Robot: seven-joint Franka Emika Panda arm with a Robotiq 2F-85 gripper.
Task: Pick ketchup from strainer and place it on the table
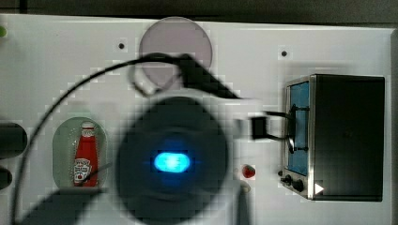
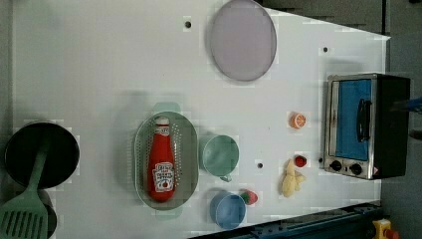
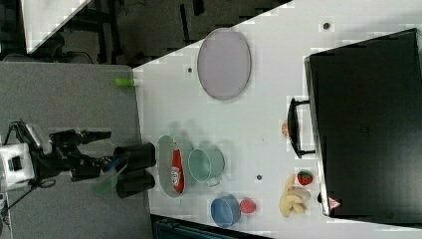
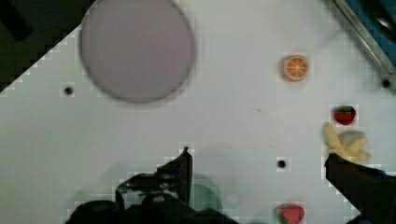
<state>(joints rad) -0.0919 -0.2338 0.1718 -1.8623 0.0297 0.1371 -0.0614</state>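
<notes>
I see the ketchup [image 2: 161, 167] red, white-capped, white-labelled — lying in the pale green perforated strainer [image 2: 189, 149] — on my white table [image 2: 99, 64].

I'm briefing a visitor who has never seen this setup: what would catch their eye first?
Probably the red ketchup lying lengthwise in the pale green strainer, towards the left view's lower middle. Next, the toaster oven with its blue door at the left view's right, and the big grey-lilac plate at the top of the white table.

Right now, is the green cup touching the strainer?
Cannot tell. In the left view the green cup sits against the strainer rim with no white table between them, but contact isn't plain there.
</notes>
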